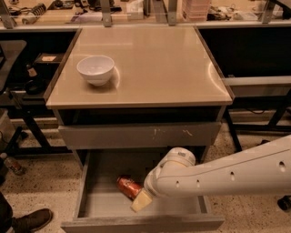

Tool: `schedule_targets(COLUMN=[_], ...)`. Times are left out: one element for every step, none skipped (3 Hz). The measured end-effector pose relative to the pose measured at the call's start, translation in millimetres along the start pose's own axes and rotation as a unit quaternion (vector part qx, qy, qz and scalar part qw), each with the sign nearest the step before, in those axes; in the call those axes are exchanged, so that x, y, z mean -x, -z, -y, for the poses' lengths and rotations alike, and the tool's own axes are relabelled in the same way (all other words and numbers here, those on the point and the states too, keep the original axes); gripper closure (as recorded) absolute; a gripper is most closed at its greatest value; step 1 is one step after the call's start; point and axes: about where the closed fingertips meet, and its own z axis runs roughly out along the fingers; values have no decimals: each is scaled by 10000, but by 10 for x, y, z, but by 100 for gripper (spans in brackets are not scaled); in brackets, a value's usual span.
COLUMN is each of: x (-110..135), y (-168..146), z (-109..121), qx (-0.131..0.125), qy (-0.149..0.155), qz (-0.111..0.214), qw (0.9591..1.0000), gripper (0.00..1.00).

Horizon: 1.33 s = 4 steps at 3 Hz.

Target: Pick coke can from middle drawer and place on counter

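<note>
The coke can [127,186] is red and lies on its side inside the open middle drawer [104,202], near the drawer's centre. My gripper [140,200] reaches down into the drawer from the right on the white arm. Its cream tip sits against the can's right end. The counter [154,63] is the tan top of the cabinet, above the drawer.
A white bowl [95,69] stands on the counter's left side. A closed grey drawer front with white scratches [141,135] is above the open drawer. A cluttered bench [68,13] runs behind. A shoe [27,220] and a bottle [11,164] are on the floor at left.
</note>
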Motion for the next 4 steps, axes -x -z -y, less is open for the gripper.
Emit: schedule_targets(x=[8, 8, 89, 361], y=[-14, -14, -136, -412], z=[10, 10, 25, -50], qx=[-43, -42, 29, 249], qy=[-132, -132, -240, -323], qz=[20, 20, 310, 752], qw=[9999, 9999, 9992, 9963], gripper=[0, 0, 0, 0])
